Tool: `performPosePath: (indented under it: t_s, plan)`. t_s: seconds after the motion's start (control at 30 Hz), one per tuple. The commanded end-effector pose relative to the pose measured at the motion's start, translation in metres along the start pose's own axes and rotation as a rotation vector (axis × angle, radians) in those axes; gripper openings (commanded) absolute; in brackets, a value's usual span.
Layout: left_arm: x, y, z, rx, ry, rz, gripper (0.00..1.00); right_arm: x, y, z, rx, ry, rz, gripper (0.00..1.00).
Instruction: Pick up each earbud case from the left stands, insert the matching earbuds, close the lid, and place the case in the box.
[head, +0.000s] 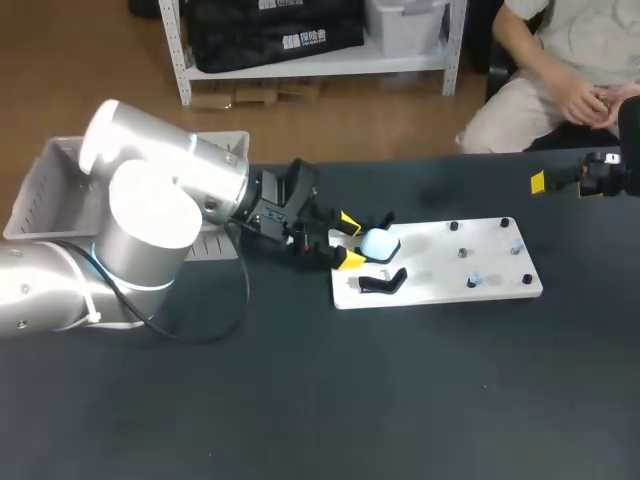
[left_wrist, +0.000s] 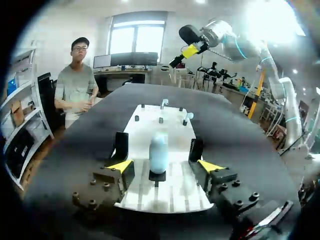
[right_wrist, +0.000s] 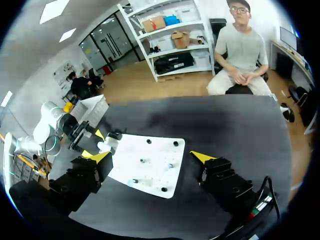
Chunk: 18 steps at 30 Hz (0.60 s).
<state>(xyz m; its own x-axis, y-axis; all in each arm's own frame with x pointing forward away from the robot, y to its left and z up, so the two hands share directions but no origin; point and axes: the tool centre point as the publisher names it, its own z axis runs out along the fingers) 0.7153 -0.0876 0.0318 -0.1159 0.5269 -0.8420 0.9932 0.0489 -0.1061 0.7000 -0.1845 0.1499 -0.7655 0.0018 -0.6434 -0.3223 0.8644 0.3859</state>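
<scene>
The left gripper (head: 349, 240) is wide open, its fingers on either side of the pale blue earbud case (head: 380, 243) without touching it. The case stands upright at the left end of the white board (head: 450, 275). The right gripper (right_wrist: 150, 157) is open above the far right of the tabletop (head: 400, 400).

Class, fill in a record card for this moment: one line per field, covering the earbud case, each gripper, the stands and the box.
Earbud case: pale blue, upright on a stand on the white board
Left gripper: open, a finger either side of the case, not touching
Other stand: black, empty
Right gripper: open, holding nothing, away from the board
Box: pale, behind the left arm
</scene>
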Motion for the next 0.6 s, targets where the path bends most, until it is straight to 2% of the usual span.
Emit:
performPosePath:
  t_s: [0.03, 0.27, 0.4, 0.6]
  plan:
    - [-0.001, 0.009, 0.007, 0.018, -0.003, 0.000, 0.72, 0.000, -0.001, 0.000, -0.001, 0.001, -0.001, 1.00]
    - [-0.001, 0.012, 0.012, 0.052, -0.019, 0.008, 0.71, 0.000, -0.001, 0.000, -0.001, 0.001, -0.001, 1.00]
    - [0.000, 0.012, 0.015, 0.061, -0.028, 0.011, 0.65, 0.000, -0.001, 0.000, -0.001, 0.001, -0.001, 1.00]
    - [0.003, 0.011, 0.018, 0.074, -0.035, 0.015, 0.67, 0.000, -0.001, 0.000, -0.001, 0.001, -0.001, 1.00]
